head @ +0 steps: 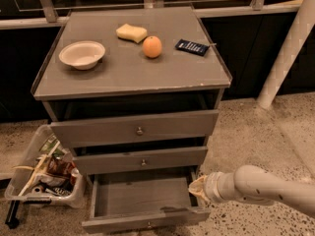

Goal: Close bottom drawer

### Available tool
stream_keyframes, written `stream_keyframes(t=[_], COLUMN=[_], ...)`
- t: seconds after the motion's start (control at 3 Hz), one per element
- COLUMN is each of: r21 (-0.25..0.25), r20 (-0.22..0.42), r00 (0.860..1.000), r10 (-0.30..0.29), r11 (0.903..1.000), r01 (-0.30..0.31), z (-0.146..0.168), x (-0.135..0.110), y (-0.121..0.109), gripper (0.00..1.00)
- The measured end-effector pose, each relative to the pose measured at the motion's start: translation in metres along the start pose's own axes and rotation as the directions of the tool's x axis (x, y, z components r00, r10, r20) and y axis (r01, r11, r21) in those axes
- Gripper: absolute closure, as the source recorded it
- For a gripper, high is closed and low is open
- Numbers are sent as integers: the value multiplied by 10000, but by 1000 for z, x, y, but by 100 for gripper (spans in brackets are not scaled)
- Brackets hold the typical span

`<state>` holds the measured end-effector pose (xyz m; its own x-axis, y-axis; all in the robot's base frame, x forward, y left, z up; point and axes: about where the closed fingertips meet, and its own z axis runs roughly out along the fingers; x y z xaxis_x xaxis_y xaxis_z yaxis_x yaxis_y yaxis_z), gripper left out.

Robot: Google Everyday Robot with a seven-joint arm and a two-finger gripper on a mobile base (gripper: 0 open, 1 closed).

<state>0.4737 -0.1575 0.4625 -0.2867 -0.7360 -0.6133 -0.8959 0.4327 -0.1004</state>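
The bottom drawer [142, 198] of the grey cabinet stands pulled far out, its inside bare. Its slim front panel [145, 222] with a small round knob [148, 225] lies near the lower edge of the camera view. My gripper [197, 190] comes in from the right on a white arm [266, 188]. It sits at the drawer's right side wall, near its front corner. The middle drawer [140, 159] and the top drawer [135, 128] stand only slightly out.
On the cabinet top [133, 73] are a white bowl [82, 54], a yellow sponge [131, 32], an orange [152, 46] and a dark blue packet [192, 46]. A clear bin of clutter [44, 173] stands on the floor at the left. A white pole [288, 48] rises at the right.
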Motion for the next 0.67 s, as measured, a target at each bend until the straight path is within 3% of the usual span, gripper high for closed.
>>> stream_keyframes(t=[0.67], r21=[-393], r20=[-189], r00=[9992], r10=[357], r11=[9986], r01=[-364], z=[51], x=[17], y=[7], gripper=[100])
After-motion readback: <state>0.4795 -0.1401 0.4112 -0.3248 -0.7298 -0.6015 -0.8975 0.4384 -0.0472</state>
